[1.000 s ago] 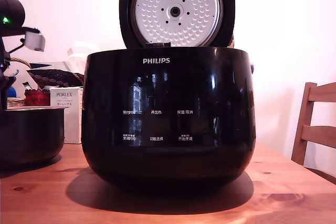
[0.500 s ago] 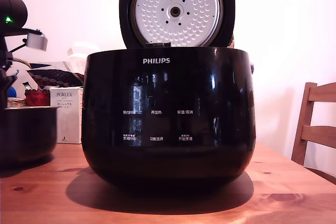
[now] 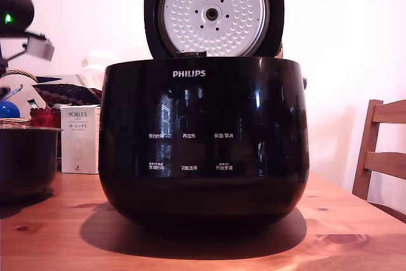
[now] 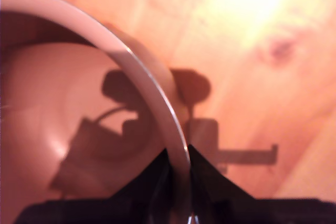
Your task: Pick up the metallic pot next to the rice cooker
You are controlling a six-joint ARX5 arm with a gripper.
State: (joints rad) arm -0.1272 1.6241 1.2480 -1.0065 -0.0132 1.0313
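Dark claw (image 4: 178,182) narrowed – clamped on metallic pot (image 4: 157,93) rim, above wooden table (image 4: 252,66)

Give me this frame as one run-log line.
phase: grasp | gripper: shut on pot rim, one finger each side | pot: exterior view's left of rice cooker | lid: open

wooden table (image 3: 355,233) | white PORLEX box (image 3: 80,139) upright on it | wooden chair (image 3: 382,150) at exterior view's right
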